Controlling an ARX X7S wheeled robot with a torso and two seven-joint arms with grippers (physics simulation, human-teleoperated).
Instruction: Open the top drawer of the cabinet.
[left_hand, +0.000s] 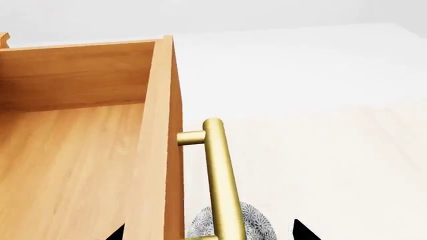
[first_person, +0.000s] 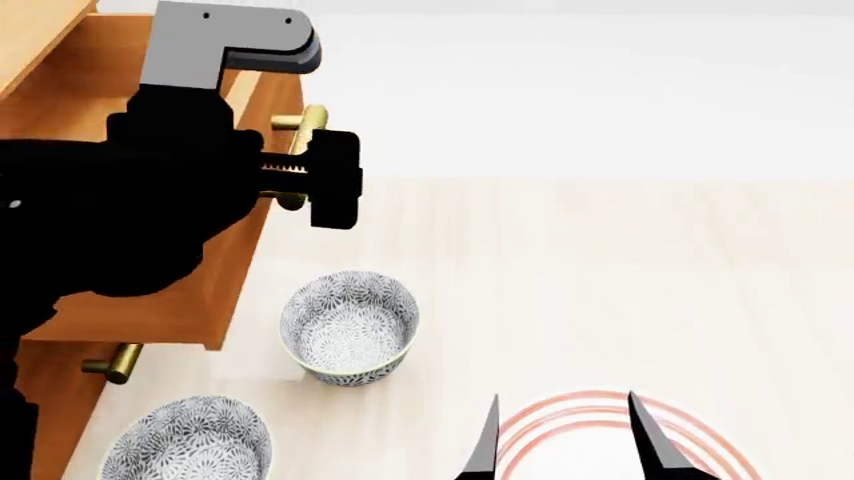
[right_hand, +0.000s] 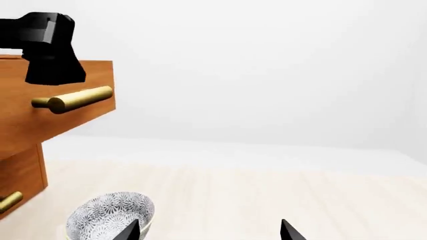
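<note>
L end effector (first_person: 310, 176) seemingly clamped on top drawer (first_person: 200, 290) handle (left_hand: 223, 180); R end effector (first_person: 561, 440) apart.

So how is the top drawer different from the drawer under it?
The orange-brown wooden top drawer is pulled out, sticking forward past the cabinet; the drawer under it sits pushed in. The left gripper is at the top drawer's brass bar handle; nothing is at the lower drawer's handle. Both have the same wood fronts and brass handles.
</note>
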